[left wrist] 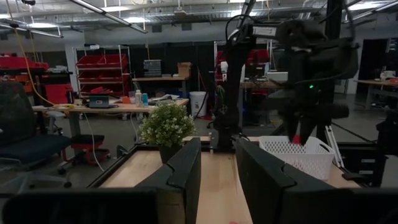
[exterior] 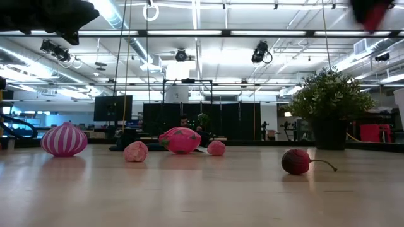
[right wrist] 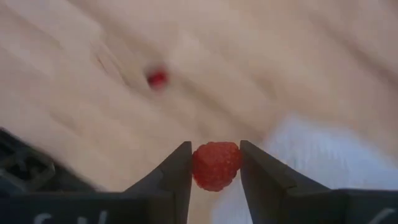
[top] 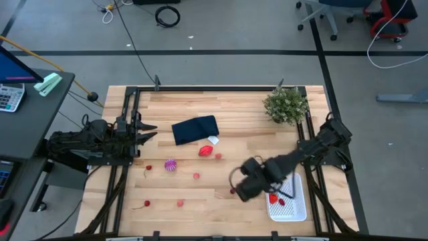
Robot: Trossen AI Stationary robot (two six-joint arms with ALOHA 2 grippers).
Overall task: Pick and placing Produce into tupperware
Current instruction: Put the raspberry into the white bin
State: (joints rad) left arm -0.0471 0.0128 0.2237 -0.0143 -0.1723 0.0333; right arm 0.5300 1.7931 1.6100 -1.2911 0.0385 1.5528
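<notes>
- Fingers of the right arm (right wrist: 214, 165) clenched on a small red raspberry (right wrist: 216, 165), one dark finger on each side of it, held above the wooden table (right wrist: 261, 56).
- Seen from above, right fingers (top: 257, 191) at about 5 o'clock on the table, just beside the far-left corner of the white tupperware (top: 294, 209).
- Already lying in the tupperware: small red bits (top: 277, 199).
- Fingers of the left arm (left wrist: 217, 180) released, a clear gap between them, parked at 9 o'clock at the table's edge (top: 137, 137).
- Near the table's middle: bigger red fruit (top: 205, 151), dark folded cloth (top: 194, 130) just behind it toward 12 o'clock.
- Purple striped ball (top: 170, 165) toward 8 o'clock of the middle, with tiny red and pink bits (top: 196, 175) scattered nearby.
- Dark red cherry (exterior: 297, 161) with a stem, resting alone on the table in the low view.
- Green plant (top: 286, 104) at 1 o'clock, well apart from the tupperware.
</notes>
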